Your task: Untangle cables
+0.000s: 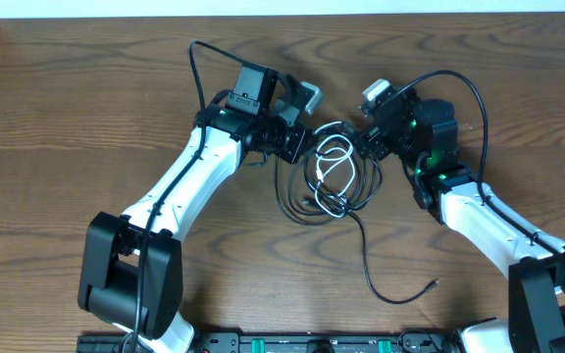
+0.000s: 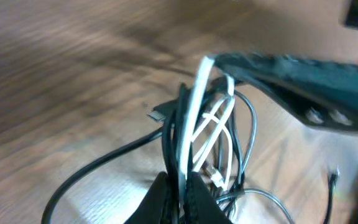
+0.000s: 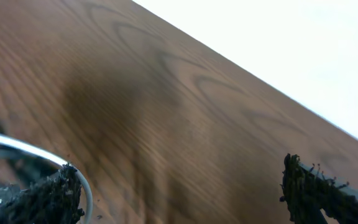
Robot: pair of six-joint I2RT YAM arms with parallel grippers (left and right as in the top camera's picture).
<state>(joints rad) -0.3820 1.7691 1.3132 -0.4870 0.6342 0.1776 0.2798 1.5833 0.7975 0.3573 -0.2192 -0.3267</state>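
The left arm (image 1: pixel 189 181) reaches forward and inward across the worktop (image 1: pixel 86 118), bent at the elbow. Its left tool (image 1: pixel 300 147) is tipped down at the edge of the cables (image 1: pixel 332 175). In the wrist view the left tool (image 2: pixel 180 198) is clenched on a bunch of strands that rise from between its fingertips: black ones and the white cable (image 2: pixel 197 106). The rest of the tangle hangs looped above the wood just ahead of it.

The right arm (image 1: pixel 479 221) comes in from the opposite side, also bent, so the right tool (image 1: pixel 366 137) faces the left tool with the tangle between them. The right tool (image 3: pixel 178 167) is released, with its fingers (image 3: pixel 42 199) spread wide and nothing between them. A pale strand curves just beside one finger, but contact cannot be told. One black cord (image 1: pixel 381 265) trails from the tangle back towards the arm bases.
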